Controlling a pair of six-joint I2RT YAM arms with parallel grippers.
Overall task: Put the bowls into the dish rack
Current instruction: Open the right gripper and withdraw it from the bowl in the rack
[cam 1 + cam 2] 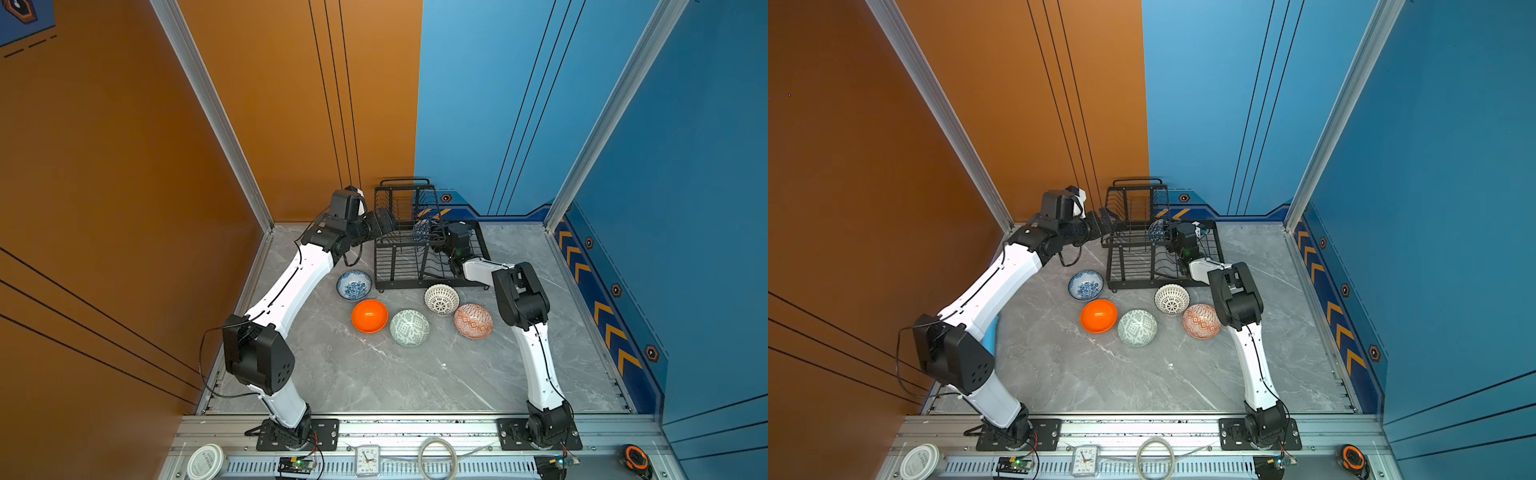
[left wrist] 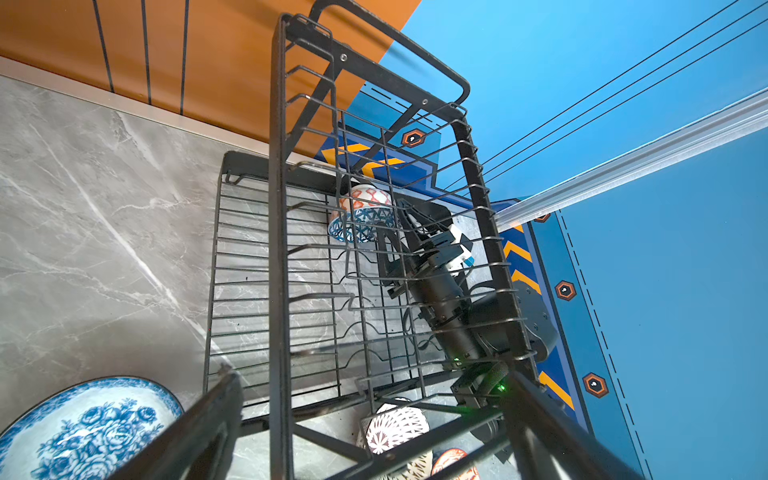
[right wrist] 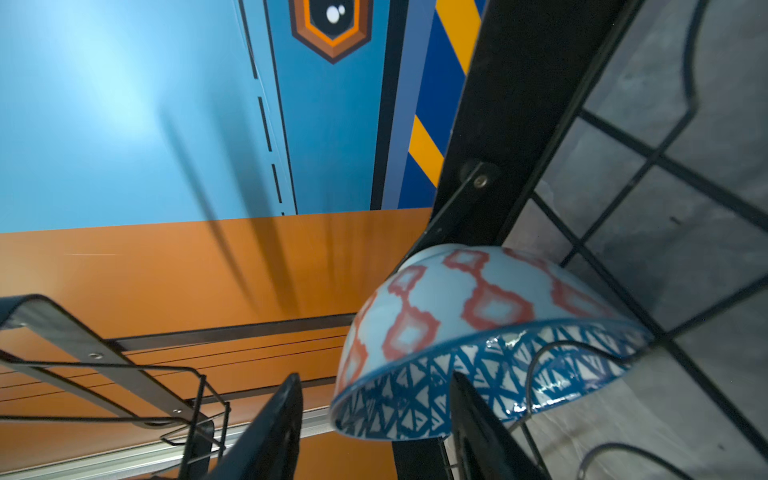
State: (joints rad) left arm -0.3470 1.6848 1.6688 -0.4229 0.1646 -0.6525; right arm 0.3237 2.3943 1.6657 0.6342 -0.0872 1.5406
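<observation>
The black wire dish rack (image 1: 399,284) stands at the back of the table. A blue geometric bowl (image 1: 420,230) stands on its edge in the rack's lower tier, also clear in the right wrist view as the bowl (image 3: 478,324). My right gripper (image 3: 374,376) is open, with the bowl's rim between its fingers and a gap beside one finger. My left gripper (image 1: 388,220) is open wide at the rack's left end, by the upper shelf (image 2: 278,208). On the table lie the blue floral bowl (image 1: 353,284), orange bowl (image 1: 369,316), pale green bowl (image 1: 409,327), lattice bowl (image 1: 441,299) and orange-white diamond bowl (image 1: 473,321).
Orange and blue walls stand close behind and beside the rack. A light-blue object (image 1: 990,332) shows partly under my left arm. On the front rail (image 1: 415,424) lie a white lid (image 1: 205,461), a clock (image 1: 367,460), a hoop (image 1: 437,459) and a tape measure (image 1: 638,459).
</observation>
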